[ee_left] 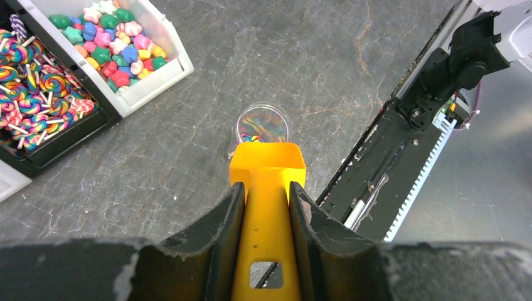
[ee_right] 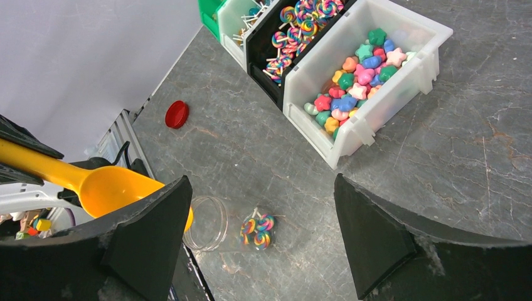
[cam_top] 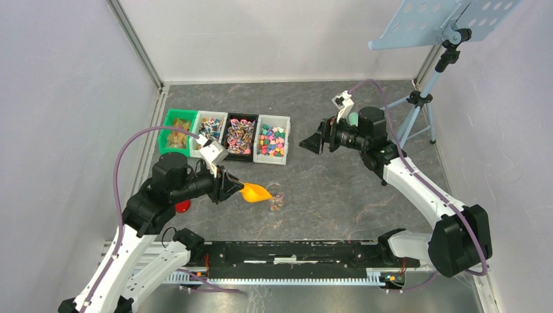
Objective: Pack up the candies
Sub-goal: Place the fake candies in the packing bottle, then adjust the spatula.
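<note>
The orange scoop [ee_left: 266, 164] is clamped by its handle in the left gripper [ee_left: 266, 188], its mouth held just beside the open end of the clear jar [ee_left: 265, 123], which stands upright. The right gripper [ee_right: 260, 188] is spread wide, nothing held, raised beyond the jar. A few candies [ee_right: 257, 231] are seen in the jar's bottom; more fill the white bin [ee_right: 401, 94] behind the jar. Bare table [cam_top: 345, 195] is left to the jar's right, and the black rail [cam_top: 293, 254] lies near its front.
</note>
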Robot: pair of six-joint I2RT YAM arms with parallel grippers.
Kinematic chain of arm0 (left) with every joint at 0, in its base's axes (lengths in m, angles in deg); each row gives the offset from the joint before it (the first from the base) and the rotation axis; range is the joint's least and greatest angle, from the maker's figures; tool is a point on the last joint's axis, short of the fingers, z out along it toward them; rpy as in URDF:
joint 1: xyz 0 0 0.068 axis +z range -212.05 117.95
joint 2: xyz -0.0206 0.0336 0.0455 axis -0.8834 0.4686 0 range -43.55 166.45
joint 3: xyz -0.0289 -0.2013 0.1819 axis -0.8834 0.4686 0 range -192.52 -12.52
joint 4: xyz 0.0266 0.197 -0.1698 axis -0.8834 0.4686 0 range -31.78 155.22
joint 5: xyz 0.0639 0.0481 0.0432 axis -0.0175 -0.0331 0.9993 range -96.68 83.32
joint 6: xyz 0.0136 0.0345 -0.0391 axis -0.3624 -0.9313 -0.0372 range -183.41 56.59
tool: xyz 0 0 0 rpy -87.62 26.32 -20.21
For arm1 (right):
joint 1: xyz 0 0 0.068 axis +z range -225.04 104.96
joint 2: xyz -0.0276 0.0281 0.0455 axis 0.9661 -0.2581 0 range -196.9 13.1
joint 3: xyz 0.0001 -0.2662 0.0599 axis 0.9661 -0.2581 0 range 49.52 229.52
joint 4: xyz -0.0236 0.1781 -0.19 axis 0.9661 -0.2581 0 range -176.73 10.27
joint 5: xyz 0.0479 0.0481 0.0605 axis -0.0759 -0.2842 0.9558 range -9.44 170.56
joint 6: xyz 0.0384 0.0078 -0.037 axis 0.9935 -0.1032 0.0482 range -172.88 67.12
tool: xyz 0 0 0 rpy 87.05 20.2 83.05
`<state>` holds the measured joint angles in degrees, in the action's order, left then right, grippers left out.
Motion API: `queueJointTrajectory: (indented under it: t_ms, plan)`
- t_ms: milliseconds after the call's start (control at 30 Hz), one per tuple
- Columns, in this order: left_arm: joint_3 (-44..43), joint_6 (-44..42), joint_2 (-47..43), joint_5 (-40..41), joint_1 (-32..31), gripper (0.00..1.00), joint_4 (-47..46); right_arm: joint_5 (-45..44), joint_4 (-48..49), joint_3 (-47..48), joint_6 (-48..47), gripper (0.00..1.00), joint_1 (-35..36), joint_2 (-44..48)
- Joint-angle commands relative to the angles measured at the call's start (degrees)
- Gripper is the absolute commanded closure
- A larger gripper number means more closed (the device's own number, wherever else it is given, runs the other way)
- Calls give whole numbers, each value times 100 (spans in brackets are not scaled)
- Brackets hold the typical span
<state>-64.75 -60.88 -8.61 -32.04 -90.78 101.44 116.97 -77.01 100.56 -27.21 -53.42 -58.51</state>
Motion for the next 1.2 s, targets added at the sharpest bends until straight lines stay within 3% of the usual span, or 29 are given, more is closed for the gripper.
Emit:
queueJointTrajectory:
  t_ms: [0,800,1033,1167]
  plan:
    - [-403,-244,179,-69,-8,98,-20,39,198,-33,-22,10,-18,182]
    - [-1332,-1195,883,-679,-14,98,757,29,150,-94,42,3,-19,371]
    - [-369,-1843,-112,-2218,-11,98,-831,349,515,-332,434,2,-18,429]
    - [335,-1833,-821,-2240,-18,98,-2032,770,1118,-717,957,2,-23,561]
